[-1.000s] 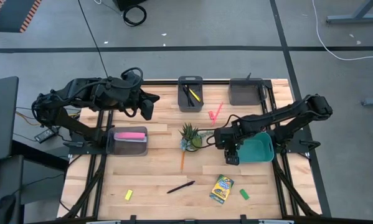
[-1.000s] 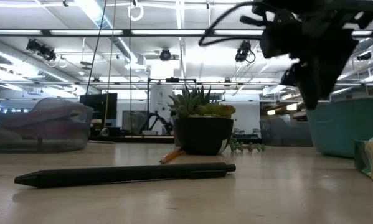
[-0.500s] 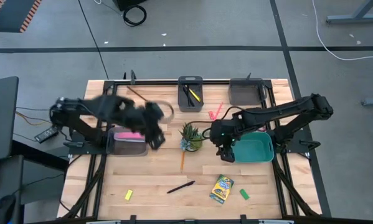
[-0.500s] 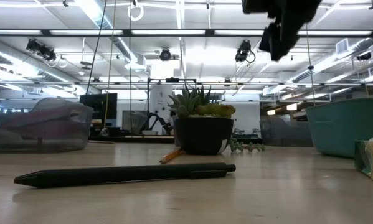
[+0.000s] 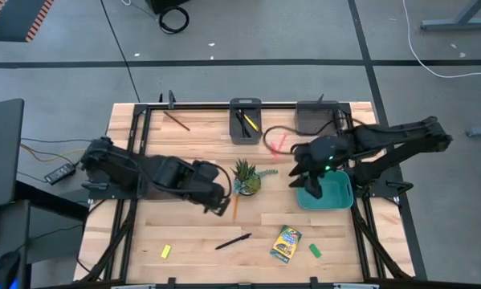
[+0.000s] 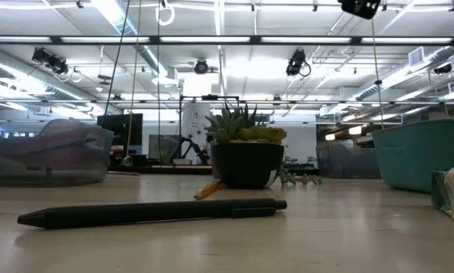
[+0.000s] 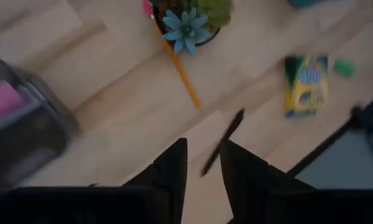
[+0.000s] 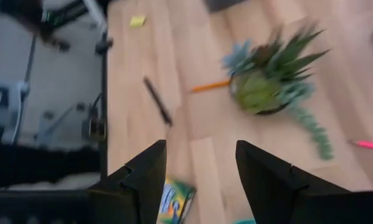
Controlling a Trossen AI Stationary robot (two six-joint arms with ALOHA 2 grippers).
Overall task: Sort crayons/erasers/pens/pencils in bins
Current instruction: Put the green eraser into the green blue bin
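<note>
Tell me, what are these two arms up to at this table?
They are sorting stationery into bins. The left end effector is open and empty, above the wood near the plant and an orange pencil. The right end effector, also open and empty, is over the teal bin. A black pen, the crayon box and two erasers lie loose.

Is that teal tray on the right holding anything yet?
It looks empty: the high view shows only bare teal floor in the tray, though the right tool covers one corner, so that bit cannot be told.
</note>
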